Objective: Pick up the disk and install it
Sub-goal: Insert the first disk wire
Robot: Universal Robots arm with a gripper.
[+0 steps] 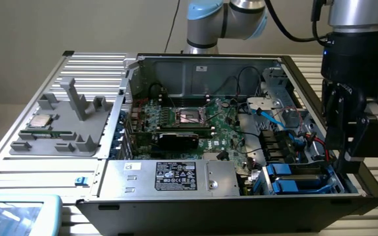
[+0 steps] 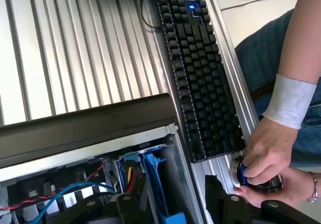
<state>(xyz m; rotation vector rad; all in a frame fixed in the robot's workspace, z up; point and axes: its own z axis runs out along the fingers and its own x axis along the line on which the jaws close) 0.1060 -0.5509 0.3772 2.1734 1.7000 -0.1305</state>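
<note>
Claw (image 1: 343,160) over computer case (image 1: 175,211) corner (blue carriers (image 1: 291,179) nearby), hand (image 2: 266,156) by keyboard (image 2: 200,78)

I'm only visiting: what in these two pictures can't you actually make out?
Drive bay with blue rails, exterior view: the gripper hides its end at the exterior view's right.
Round object under the person's hand, wrist view: the hand covers most of it.
Black label on the grey box, exterior view: print too small to read.
Keyboard, wrist view: cut off by the picture's edge.

The blue-railed disk (image 1: 289,187) sits in the computer case (image 1: 241,216), in its corner bay.
</note>
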